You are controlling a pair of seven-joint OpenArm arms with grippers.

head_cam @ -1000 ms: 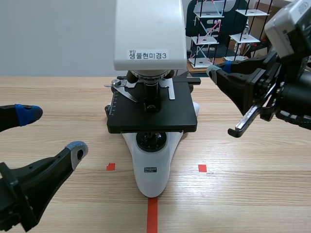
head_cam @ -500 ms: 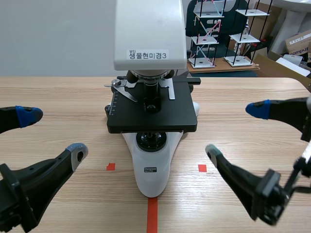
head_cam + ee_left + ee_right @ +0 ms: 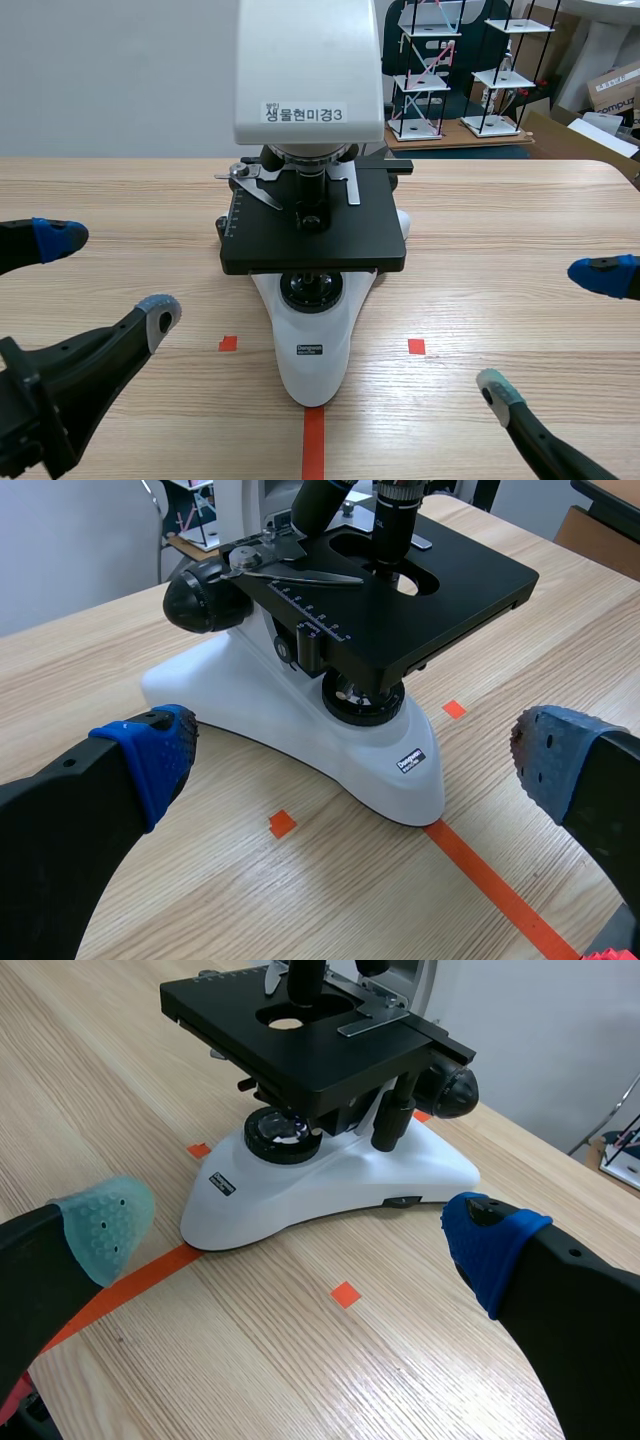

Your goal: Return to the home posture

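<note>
Left fingers (image 3: 148, 758), right fingers (image 3: 495, 1240) apart

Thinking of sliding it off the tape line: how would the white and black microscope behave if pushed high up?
The white and black microscope is probably heavy and stiff: solid body, broad white base flat on the wooden table. Pushed at its large white head it might tip rather than slide, being tall. The thin metal stage clips look fragile.

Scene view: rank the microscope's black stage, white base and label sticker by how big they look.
1. black stage, the largest
2. white base, its rear part hidden under the stage
3. label sticker, clearly the smallest
</note>
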